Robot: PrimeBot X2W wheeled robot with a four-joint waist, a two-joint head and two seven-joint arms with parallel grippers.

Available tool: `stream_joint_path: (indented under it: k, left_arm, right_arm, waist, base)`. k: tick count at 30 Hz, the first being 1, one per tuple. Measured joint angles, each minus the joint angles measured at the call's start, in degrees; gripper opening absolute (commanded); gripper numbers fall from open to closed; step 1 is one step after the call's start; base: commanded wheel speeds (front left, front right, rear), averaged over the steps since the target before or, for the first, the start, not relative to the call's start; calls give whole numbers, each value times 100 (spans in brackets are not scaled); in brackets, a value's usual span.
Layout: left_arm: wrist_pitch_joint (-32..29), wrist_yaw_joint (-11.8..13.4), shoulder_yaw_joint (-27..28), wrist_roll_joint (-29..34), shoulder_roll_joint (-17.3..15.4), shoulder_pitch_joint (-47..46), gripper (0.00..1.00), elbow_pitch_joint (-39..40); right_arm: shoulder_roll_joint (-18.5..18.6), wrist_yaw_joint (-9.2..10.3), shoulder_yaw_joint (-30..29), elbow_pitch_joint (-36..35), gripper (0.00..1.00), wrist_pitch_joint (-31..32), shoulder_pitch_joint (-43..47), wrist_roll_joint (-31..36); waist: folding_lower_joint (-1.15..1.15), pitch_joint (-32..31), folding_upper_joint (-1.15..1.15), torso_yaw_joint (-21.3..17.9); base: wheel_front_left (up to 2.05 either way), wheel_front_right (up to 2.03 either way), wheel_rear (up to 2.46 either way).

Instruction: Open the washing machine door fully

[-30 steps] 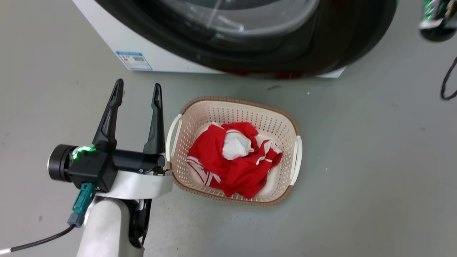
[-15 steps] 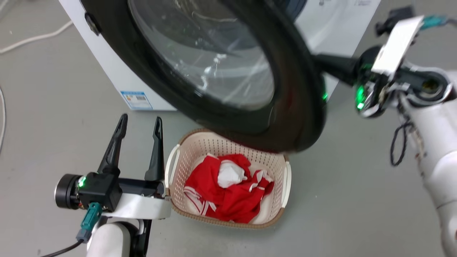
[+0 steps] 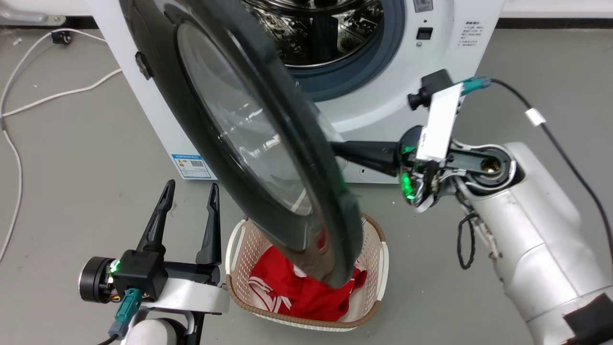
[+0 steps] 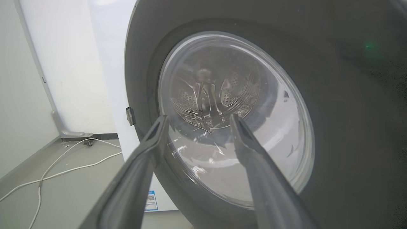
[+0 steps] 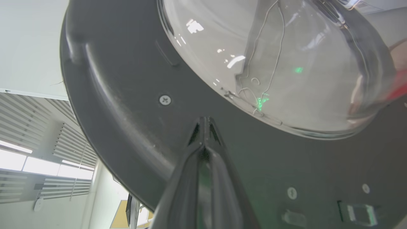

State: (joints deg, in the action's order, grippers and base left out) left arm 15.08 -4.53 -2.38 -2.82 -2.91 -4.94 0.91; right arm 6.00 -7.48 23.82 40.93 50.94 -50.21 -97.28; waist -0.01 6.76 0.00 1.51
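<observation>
The print on the washing machine includes a blue label sticker low on its white front, carrying a QR code and lines too small to read; a small grey text block near the upper right of the front is just as illegible. The washing machine door stands swung partway out from its hinge on the head view's left, and its black rim hangs over a beige basket of red cloth. Behind it the steel drum and grey gasket are uncovered. The right gripper is on the door's inner side, reaching in from the right of the head view. Its two fingers are pressed together with nothing between them, and the tips seem to rest against the dark inner rim just below the bulging glass bowl, though contact is hard to confirm. The left gripper sits on the door's outer side, near the basket's left handle, apart from the door. Its fingers are spread wide and empty, and in its wrist view they frame the glass window.
</observation>
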Motion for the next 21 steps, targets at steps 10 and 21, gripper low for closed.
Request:
stream_joint_path:
  k: [10,21]
  left_arm:
    - [0,26,-27,-48,0,38,100,-8]
    - [0,102,-1,-91,0,176,100,-40]
  right_arm:
    - [-199,-1,196,-350,0,-224,308,-45]
    - [-44,-1,-829,-1282,0,-2285,1379,126]
  waist:
    - [0,-105,0,96]
    - [0,-239,0,28]
  base:
    - [0,0,0]
    - [0,0,0]
